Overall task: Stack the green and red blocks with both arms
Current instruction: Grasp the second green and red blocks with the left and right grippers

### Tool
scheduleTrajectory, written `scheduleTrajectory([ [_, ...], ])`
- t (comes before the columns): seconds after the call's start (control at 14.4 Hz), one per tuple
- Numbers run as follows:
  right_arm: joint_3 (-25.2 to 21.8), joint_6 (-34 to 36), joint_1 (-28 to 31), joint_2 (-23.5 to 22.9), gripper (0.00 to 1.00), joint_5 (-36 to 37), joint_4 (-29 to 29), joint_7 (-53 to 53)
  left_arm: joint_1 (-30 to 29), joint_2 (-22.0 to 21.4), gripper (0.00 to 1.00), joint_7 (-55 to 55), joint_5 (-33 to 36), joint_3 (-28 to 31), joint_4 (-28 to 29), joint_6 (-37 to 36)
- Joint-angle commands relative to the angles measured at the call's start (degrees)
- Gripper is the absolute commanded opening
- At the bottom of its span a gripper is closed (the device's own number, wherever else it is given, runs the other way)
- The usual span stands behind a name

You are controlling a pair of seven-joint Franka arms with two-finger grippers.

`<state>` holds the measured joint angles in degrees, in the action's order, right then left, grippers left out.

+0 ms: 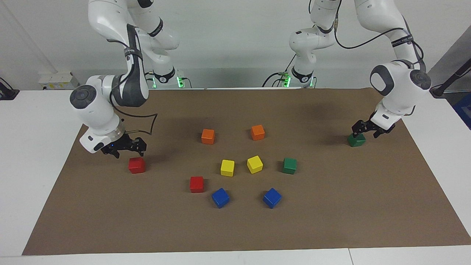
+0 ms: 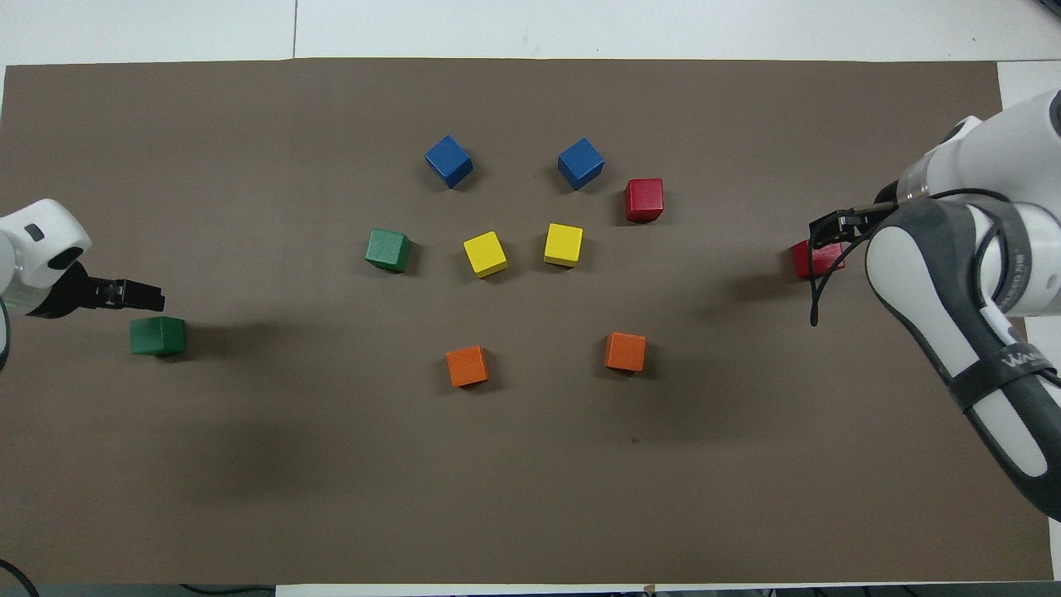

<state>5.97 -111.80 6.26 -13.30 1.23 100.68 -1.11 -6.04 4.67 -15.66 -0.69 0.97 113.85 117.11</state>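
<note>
Blue cubes point(image 1: 220, 197) lie lowest in the facing view, farthest from the robots. Above them, the right end effector point(image 1: 127, 147) hangs, fingers apart, just over a red block point(image 1: 137, 165), still on the move; a second red block point(image 1: 197, 184) waits nearby. At the left arm's end of the bench point(image 1: 331, 221), the left end effector point(image 1: 366, 129) sits spread, just above a green block point(image 1: 356, 140).

From overhead, that green block point(image 2: 157, 336) lies beside the left end effector point(image 2: 124, 292), well apart from the other green block point(image 2: 388, 249) beside the yellow cubes point(image 2: 485, 253).
</note>
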Motion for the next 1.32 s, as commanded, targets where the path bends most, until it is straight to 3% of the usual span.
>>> scheduleTrajectory([
  [0.0, 0.9, 6.7, -4.1, -2.9, 1.00, -0.4, -9.7, 8.3, 6.3, 3.9, 1.00, 2.6, 0.6, 0.3, -10.6, -7.3],
  [0.28, 0.9, 0.3, -11.8, -5.5, 1.00, 0.9, -10.6, 19.0, 15.7, 5.6, 1.00, 7.1, -4.1, 0.3, -13.3, -5.3],
  [0.49, 0.9, -3.1, -13.6, -8.7, 1.00, 1.1, -11.0, 23.0, 20.9, 8.7, 1.00, 7.2, -7.5, 0.4, -13.4, -1.0],
  [0.76, 0.9, -6.6, -15.1, -12.2, 1.00, 2.9, -12.2, 23.3, 24.7, 12.4, 1.00, 7.2, -7.6, 0.4, -13.9, 2.1],
  [0.97, 1.0, -6.5, -15.2, -15.3, 1.00, 4.3, -15.2, 21.4, 26.8, 17.6, 1.00, 7.2, -7.4, 0.5, -17.5, 2.5],
  [1.25, 1.0, -6.8, -15.4, -16.8, 1.00, 4.5, -16.1, 16.2, 27.0, 19.6, 1.00, 7.1, -5.6, 0.4, -17.1, 4.2],
])
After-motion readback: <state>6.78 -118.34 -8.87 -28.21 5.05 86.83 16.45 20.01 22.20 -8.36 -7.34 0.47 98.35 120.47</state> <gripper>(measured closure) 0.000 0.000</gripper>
